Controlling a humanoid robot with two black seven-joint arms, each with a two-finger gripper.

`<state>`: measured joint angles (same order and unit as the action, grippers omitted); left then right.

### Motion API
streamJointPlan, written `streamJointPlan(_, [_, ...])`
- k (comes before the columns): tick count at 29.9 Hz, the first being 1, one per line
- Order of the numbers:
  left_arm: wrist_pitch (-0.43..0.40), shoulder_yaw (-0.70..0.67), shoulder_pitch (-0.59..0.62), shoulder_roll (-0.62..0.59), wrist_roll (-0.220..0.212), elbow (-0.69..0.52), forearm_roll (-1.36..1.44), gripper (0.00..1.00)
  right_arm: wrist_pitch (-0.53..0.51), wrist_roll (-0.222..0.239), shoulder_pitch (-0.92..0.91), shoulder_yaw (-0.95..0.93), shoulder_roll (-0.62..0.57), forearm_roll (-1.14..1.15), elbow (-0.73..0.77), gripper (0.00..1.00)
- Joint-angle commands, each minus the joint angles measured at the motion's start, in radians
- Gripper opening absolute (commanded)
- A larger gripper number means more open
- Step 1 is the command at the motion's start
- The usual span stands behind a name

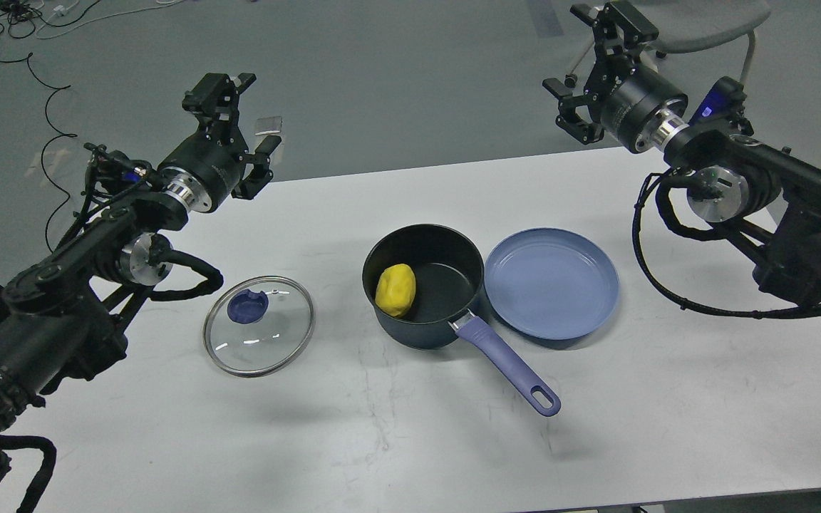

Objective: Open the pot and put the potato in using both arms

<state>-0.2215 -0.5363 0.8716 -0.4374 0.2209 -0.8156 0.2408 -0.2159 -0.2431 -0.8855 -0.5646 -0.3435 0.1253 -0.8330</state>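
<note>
The dark navy pot (433,326) stands uncovered mid-table, its lavender handle (510,367) pointing to the front right. The yellow potato (395,289) lies inside the pot against its left wall. The glass lid (259,325) with its purple knob lies flat on the table left of the pot. My left gripper (221,87) is raised over the table's far left edge, open and empty. My right gripper (611,20) is raised beyond the far right edge, open and empty. Both are well clear of the pot.
A flat blue plate (551,283) sits against the pot's right side. The white table (382,442) has bare surface in front. A grey chair (695,21) stands on the floor behind my right arm, and cables (4,21) lie at the far left.
</note>
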Motion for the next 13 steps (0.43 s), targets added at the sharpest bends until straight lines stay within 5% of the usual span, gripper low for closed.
streamJointPlan(1, [-0.019, -0.002, -0.016, -0.003, 0.000, 0.000, -0.008, 0.98, -0.002, 0.008, 0.014, -0.006, 0.012, -0.003, -0.003, 1.00])
streamJointPlan(13, [-0.052, -0.002, -0.037, -0.006, 0.002, -0.002, -0.008, 0.98, -0.010, 0.005, 0.016, -0.028, 0.015, -0.001, -0.035, 1.00])
